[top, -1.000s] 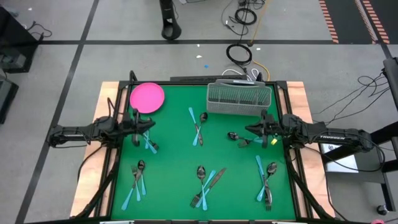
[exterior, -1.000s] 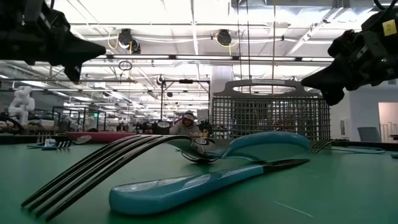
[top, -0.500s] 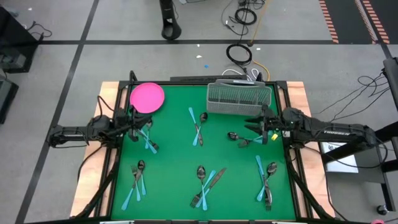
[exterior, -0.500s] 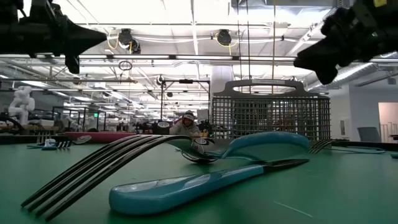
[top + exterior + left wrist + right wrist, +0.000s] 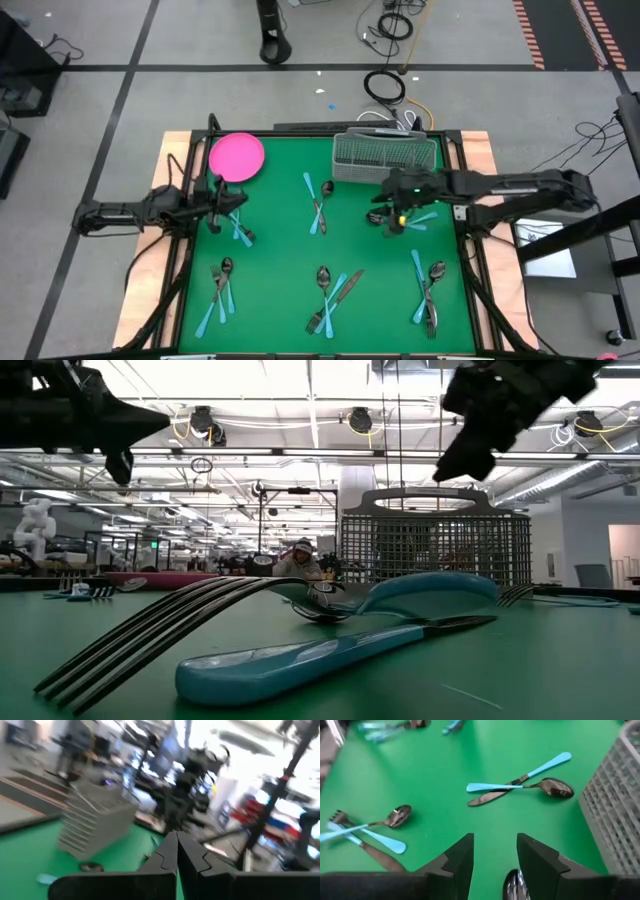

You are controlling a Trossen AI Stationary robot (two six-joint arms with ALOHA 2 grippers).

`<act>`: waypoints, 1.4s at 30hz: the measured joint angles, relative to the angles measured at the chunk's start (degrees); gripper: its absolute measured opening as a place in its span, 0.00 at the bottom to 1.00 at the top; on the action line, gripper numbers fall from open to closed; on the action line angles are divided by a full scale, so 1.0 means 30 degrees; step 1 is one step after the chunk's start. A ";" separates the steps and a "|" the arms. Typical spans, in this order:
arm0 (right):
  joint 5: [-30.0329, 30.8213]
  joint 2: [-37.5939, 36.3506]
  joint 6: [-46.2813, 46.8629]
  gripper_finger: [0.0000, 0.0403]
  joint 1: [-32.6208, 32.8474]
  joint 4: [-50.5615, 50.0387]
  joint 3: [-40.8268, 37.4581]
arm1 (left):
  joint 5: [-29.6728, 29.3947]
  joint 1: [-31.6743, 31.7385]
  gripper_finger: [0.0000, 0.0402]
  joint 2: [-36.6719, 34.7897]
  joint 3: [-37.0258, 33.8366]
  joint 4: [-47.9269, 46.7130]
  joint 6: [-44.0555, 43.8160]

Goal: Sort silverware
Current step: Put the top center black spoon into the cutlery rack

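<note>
Right gripper point(image 5: 398, 212): I see it open and empty over a spoon point(image 5: 514, 885), to grasp.
Left gripper point(image 5: 240, 198): shut, empty, waiting near the plate point(image 5: 237, 157).

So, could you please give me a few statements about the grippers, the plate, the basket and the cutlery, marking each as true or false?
1. The right gripper is open above the green table. True.
2. The left gripper has its fingers spread wide. False: they are shut together.
3. The round pink plate holds several spoons. False: nothing lies on it.
4. The gray wire mesh basket stands at the table's far edge. True.
5. The blue-handled silverware lies in scattered clusters on the table. True.
</note>
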 joint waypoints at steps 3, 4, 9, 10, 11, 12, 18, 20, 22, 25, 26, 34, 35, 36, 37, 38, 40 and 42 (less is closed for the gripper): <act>0.0217 0.2160 -0.1255 0.35 0.0273 -0.0949 0.1863 | 0.0092 -0.0174 0.00 0.1798 0.0722 -0.0650 0.0153; 0.0217 0.2838 -0.1456 0.35 0.0275 -0.1108 0.2463 | 0.0025 -0.0259 0.00 0.2584 0.0989 -0.0717 0.0297; 0.0217 0.5419 -0.0263 0.35 0.0193 -0.1305 0.4836 | -0.0897 -0.0756 0.00 0.6691 0.3089 -0.1392 0.1637; 0.0217 0.5772 0.0001 0.35 0.0187 -0.1380 0.5264 | -0.1264 -0.0859 0.00 0.7422 0.3597 -0.1985 0.1899; 0.0221 0.6131 0.0263 0.35 0.0187 -0.1456 0.5699 | -0.1654 -0.0964 0.00 0.8132 0.4119 -0.2707 0.2126; 0.0229 0.6443 0.0554 0.35 0.0187 -0.1560 0.6140 | -0.2120 -0.1073 0.00 0.8825 0.4689 -0.3489 0.2303; 0.0697 0.8647 0.2606 0.35 0.0234 -0.1817 0.8383 | -0.4366 -0.1940 0.00 1.1951 0.6720 -0.5589 0.3603; 0.1650 0.9586 0.4515 0.35 0.0253 -0.1861 0.8889 | -0.4523 -0.2151 0.00 1.2393 0.6885 -0.5561 0.4167; 0.1980 1.0530 0.6370 0.35 0.0241 -0.1936 0.9300 | -0.4893 -0.2239 0.00 1.2496 0.6906 -0.5519 0.4616; 0.1921 1.1733 0.7943 0.35 0.0187 -0.1812 0.9732 | -0.5598 -0.2212 0.00 1.2432 0.6906 -0.5411 0.5675; 0.1712 1.2072 0.8177 0.35 0.0173 -0.1776 0.9882 | -0.5626 -0.2186 0.00 1.2412 0.6906 -0.5232 0.6401; 0.1198 1.5362 1.2897 0.33 -0.0672 -0.4295 1.2825 | -0.3868 -0.2190 0.00 1.2403 0.6913 -0.2358 1.0183; 0.1271 1.5846 1.3093 0.32 -0.0709 -0.5027 1.3516 | -0.3797 -0.2190 0.00 1.2365 0.6913 -0.2432 1.0437; 0.1540 1.6306 1.3251 0.31 -0.0713 -0.5677 1.4159 | -0.3798 -0.2190 0.00 1.2336 0.6913 -0.2534 1.0732; 0.1851 1.6749 1.3339 0.31 -0.0701 -0.6232 1.4772 | -0.3809 -0.2190 0.00 1.2325 0.6913 -0.2566 1.1080; 0.2129 1.7121 1.3364 0.30 -0.0701 -0.6622 1.5344 | -0.3812 -0.2190 0.00 1.2311 0.6913 -0.2574 1.1314; 0.2814 1.7817 1.3378 0.29 -0.0731 -0.6901 1.6193 | -0.3819 -0.2190 0.00 1.2270 0.6913 -0.2637 1.1451; 0.3055 1.8304 1.3378 0.28 -0.0752 -0.6918 1.6726 | -0.3812 -0.2188 0.00 1.2261 0.6913 -0.2682 1.1439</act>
